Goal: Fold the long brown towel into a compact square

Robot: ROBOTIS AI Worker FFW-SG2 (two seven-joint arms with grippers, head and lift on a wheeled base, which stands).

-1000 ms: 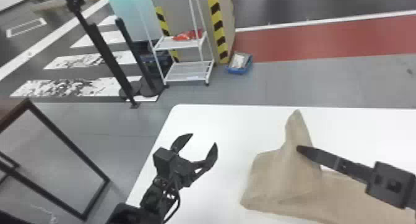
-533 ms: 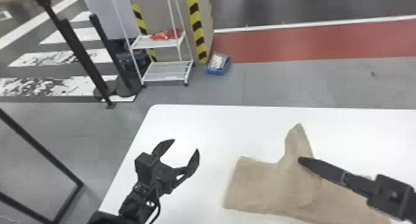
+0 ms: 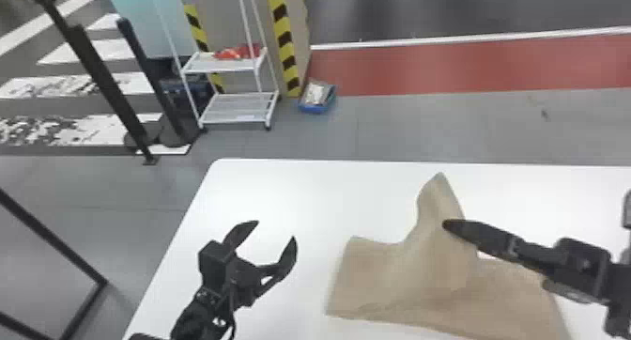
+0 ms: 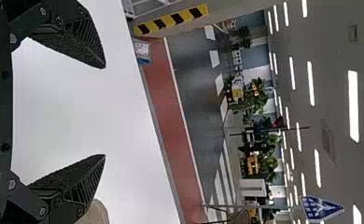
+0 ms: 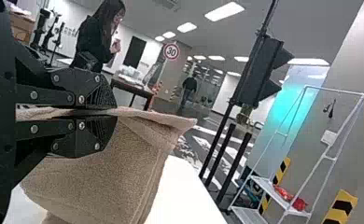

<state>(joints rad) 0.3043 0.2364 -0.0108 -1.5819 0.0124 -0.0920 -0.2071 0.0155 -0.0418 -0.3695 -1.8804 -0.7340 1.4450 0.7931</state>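
The long brown terry-cloth towel (image 3: 403,278) lies across the right-hand part of the smooth white desk (image 3: 253,189) in front of you, its left end spread flat and its middle drawn up into a narrow standing peak (image 3: 434,193). The rest runs down towards the near edge of your head view, under your right arm.

Your right gripper (image 5: 115,112), black and flat-fingered, is closed on the cloth near that peak; in its wrist view you see the fabric pinched between the fingers, with the layers hanging below. That grip most likely serves to lift one part clear so you can lay it over the rest. Holding it high keeps the fold from dragging on the desk, though so small a pinch could let the loose side twist or crease.

Your left gripper (image 3: 275,231) hangs over the bare side of the desk, fingers spread wide and empty, just beyond the towel's left end — probably kept ready to catch or steady that edge. The towel is far from a square — judge the folding to be at an early stage, and line up the edges before you let go.
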